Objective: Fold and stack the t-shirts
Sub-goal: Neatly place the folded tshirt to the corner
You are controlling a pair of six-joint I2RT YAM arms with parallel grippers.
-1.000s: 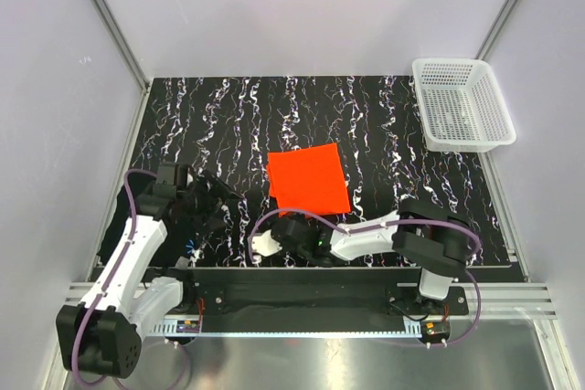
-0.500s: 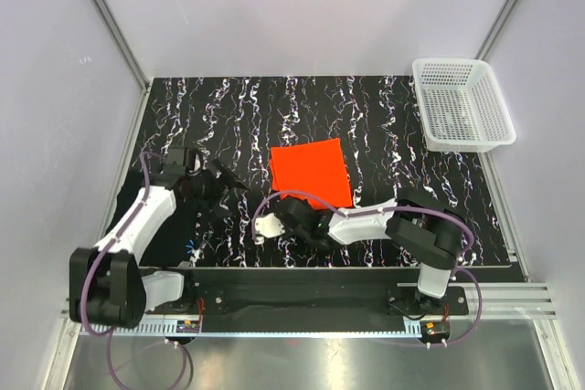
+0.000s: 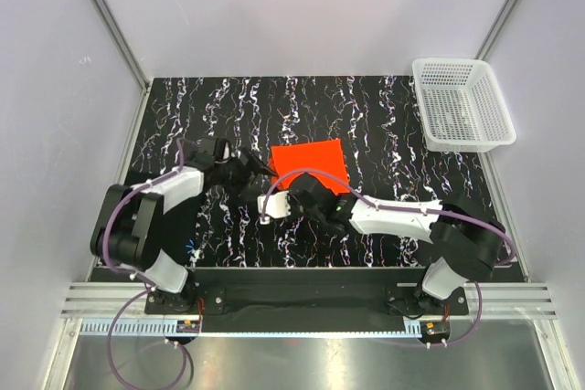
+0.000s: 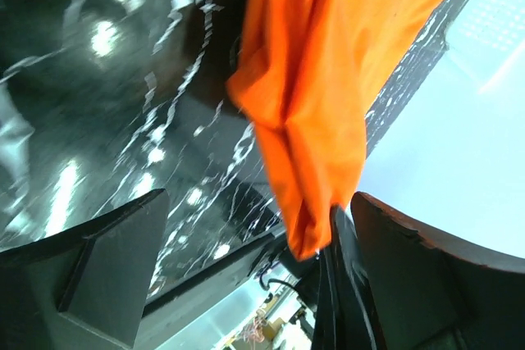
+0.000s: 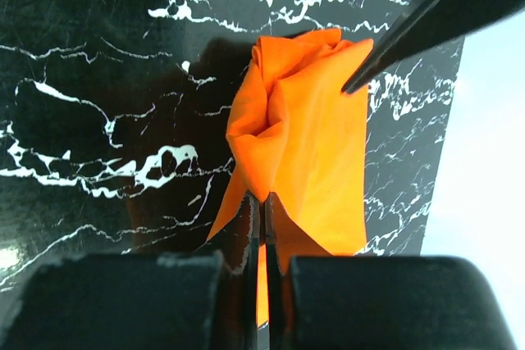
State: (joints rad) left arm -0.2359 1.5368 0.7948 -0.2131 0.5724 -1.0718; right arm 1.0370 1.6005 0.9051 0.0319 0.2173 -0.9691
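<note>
The orange-red t-shirt point(image 3: 315, 163) lies folded in the middle of the marbled mat point(image 3: 384, 116). My right gripper point(image 3: 297, 191) is at its near left corner. In the right wrist view that gripper point(image 5: 264, 198) is shut on a raised fold of the orange cloth point(image 5: 320, 145). My left gripper point(image 3: 268, 173) reaches in at the shirt's left edge. Its jaws stand wide open point(image 4: 262, 202), with the lifted orange cloth point(image 4: 328, 63) hanging just in front of them, close to the right finger point(image 4: 435, 276). The black t-shirt lies at the mat's near left, partly under the left arm.
A white mesh basket point(image 3: 462, 102) stands at the mat's back right corner. Grey walls close in the left, back and right sides. Both arms cross the near middle of the mat.
The left arm has swung right from the mat's left side to the shirt's left edge. The right gripper has moved up to the shirt's near left corner and holds it lifted.
</note>
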